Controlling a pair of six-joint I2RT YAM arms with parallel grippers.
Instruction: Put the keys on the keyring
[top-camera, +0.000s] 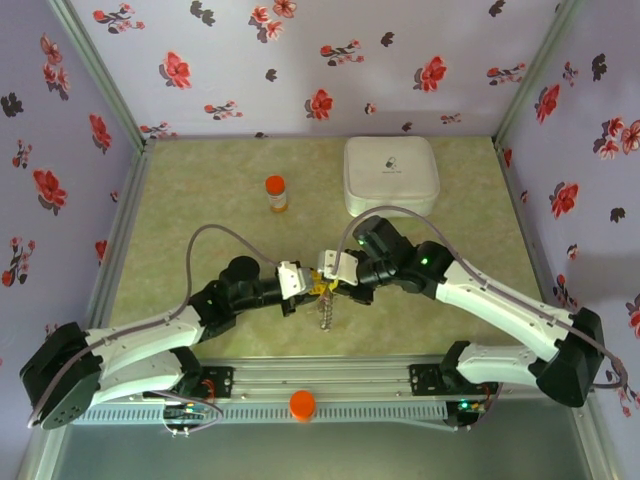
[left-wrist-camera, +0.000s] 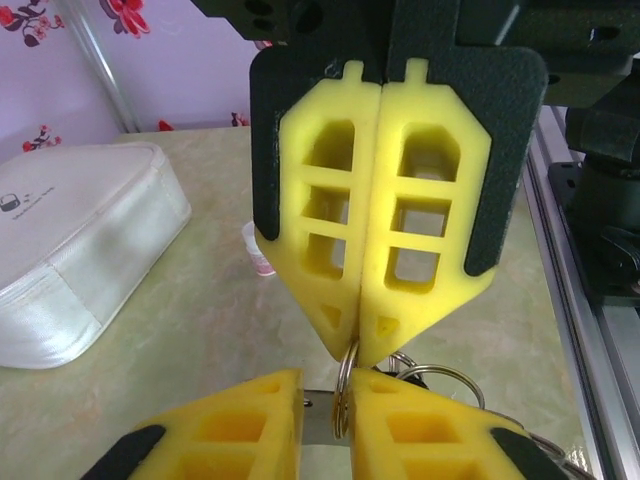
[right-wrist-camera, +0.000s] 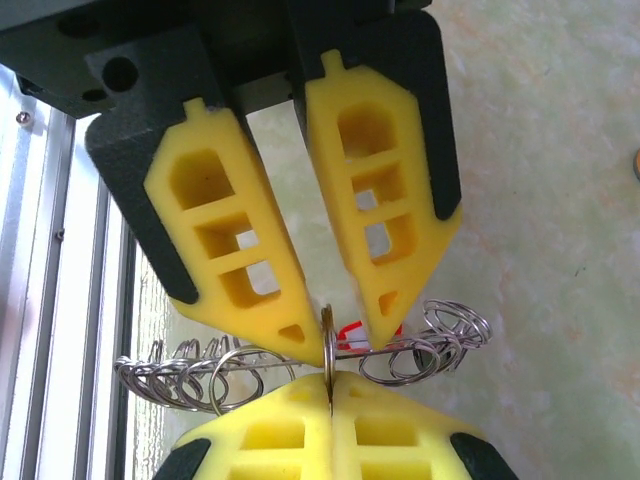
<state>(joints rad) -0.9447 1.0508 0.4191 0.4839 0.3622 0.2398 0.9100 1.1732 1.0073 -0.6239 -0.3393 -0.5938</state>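
Mid-job, I'd say — right gripper (right-wrist-camera: 330, 385) clamped on a thin brassy ring (right-wrist-camera: 327, 345) of the silvery looped-wire keyring (right-wrist-camera: 190, 375) between the arms; left gripper (right-wrist-camera: 342, 342) slightly parted, grip unclear — small red-headed key (right-wrist-camera: 352, 333) close by, seemingly not threaded.

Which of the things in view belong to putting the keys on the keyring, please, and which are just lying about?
In the job: keyring; red key head; left gripper; right gripper, jaws shut on a keyring loop.
Lying about: orange bottle; white case; small white cap.
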